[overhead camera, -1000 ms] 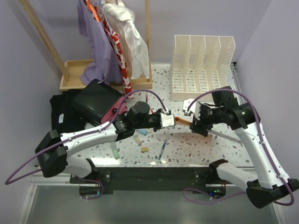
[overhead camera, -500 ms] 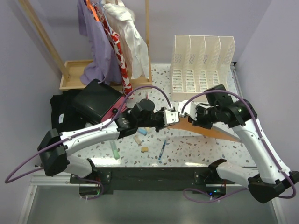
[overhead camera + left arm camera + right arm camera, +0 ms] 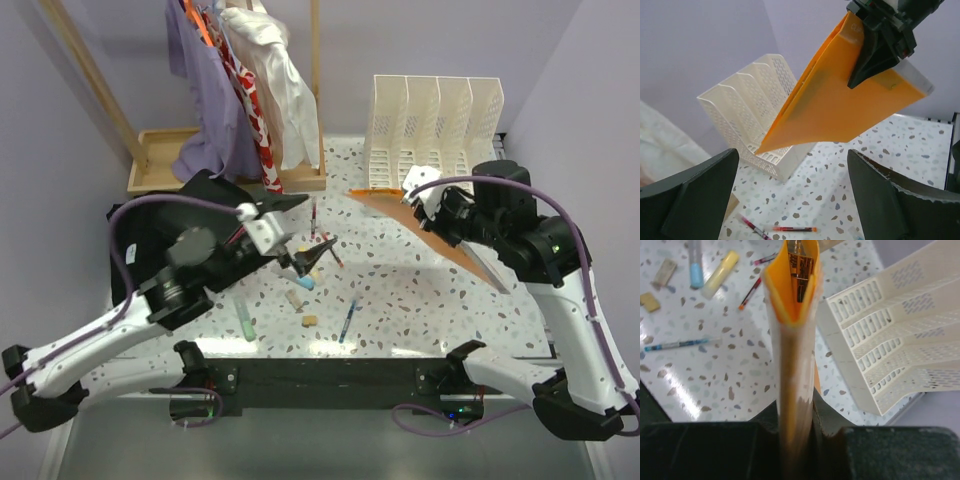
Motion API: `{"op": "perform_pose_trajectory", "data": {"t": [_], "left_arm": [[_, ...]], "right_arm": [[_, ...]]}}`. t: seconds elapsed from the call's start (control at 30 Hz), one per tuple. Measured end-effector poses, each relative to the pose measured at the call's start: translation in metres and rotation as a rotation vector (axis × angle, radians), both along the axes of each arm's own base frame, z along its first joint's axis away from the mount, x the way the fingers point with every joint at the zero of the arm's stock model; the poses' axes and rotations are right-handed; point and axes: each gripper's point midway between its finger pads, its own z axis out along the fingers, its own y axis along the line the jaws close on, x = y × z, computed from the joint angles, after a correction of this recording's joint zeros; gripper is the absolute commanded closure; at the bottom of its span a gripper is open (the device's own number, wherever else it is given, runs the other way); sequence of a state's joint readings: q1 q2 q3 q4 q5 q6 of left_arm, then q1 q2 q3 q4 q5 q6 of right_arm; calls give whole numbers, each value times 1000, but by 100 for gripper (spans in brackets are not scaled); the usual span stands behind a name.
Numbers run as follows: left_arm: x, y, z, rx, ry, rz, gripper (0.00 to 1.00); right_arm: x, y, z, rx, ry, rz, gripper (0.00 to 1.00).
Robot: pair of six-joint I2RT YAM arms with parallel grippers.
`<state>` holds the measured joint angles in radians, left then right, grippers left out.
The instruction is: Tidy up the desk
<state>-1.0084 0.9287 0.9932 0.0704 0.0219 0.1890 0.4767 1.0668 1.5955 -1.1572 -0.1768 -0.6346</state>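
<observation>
An orange folder (image 3: 440, 235) hangs over the right side of the desk (image 3: 400, 300), slanting down to the right. My right gripper (image 3: 425, 205) is shut on it near its upper end. In the right wrist view the folder (image 3: 792, 340) runs straight out from between the fingers of that gripper (image 3: 795, 430), edge-on. My left gripper (image 3: 312, 224) stands wide open over the desk's middle, apart from the folder, with nothing between its fingers (image 3: 900, 200). The left wrist view shows the folder (image 3: 840, 110) in front of the white file rack (image 3: 755, 110).
The white slotted file rack (image 3: 435, 140) stands at the back right. Pens (image 3: 348, 320), highlighters (image 3: 245, 322) and an eraser (image 3: 310, 320) lie scattered in the middle. A black bag (image 3: 205, 215), clothes on a wooden stand (image 3: 240, 90) and a wooden tray (image 3: 155, 150) fill the left.
The left gripper let go of the orange folder, opened wide and drew back to the left. The right gripper shut on the folder and carried it up and back toward the rack.
</observation>
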Motion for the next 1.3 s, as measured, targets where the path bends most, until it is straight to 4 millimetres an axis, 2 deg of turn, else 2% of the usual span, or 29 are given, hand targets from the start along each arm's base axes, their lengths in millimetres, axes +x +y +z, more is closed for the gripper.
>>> {"op": "perform_pose_trajectory", "data": {"t": [0.07, 0.13, 0.2, 0.27, 0.43, 0.57, 0.63, 0.77, 0.83, 1.0, 1.07, 1.17, 1.3], "left_arm": [[-13, 33, 15, -78, -21, 38, 4], [-23, 61, 18, -135, -28, 73, 4], [-31, 85, 11, -178, -15, 110, 3], [-35, 102, -4, -195, 16, 142, 2], [-38, 124, -48, -176, 97, 201, 1], [-38, 130, -62, -162, 144, 226, 1], [-37, 130, -68, -152, 169, 233, 1], [-36, 126, -91, -115, 231, 241, 0], [-35, 124, -103, -97, 253, 243, 0], [-36, 121, -136, -57, 308, 242, 0], [-37, 121, -140, -54, 317, 241, 0], [-38, 122, -138, -64, 317, 240, 0], [-38, 123, -136, -78, 318, 239, 0]], "right_arm": [[11, -2, 16, 37, -54, -60, 100], [22, -3, 32, 79, -102, -113, 100], [35, -2, 50, 140, -151, -167, 100], [47, -1, 69, 204, -199, -223, 100], [80, -12, 116, 385, -365, -412, 100], [104, -29, 147, 550, -450, -545, 100], [119, -41, 155, 631, -477, -606, 100], [152, -68, 149, 731, -507, -715, 100], [167, -73, 141, 755, -504, -735, 100], [205, -68, 111, 779, -473, -698, 100], [214, -65, 100, 779, -452, -680, 100], [220, -62, 95, 790, -445, -660, 100], [222, -62, 105, 819, -481, -648, 100]]}}
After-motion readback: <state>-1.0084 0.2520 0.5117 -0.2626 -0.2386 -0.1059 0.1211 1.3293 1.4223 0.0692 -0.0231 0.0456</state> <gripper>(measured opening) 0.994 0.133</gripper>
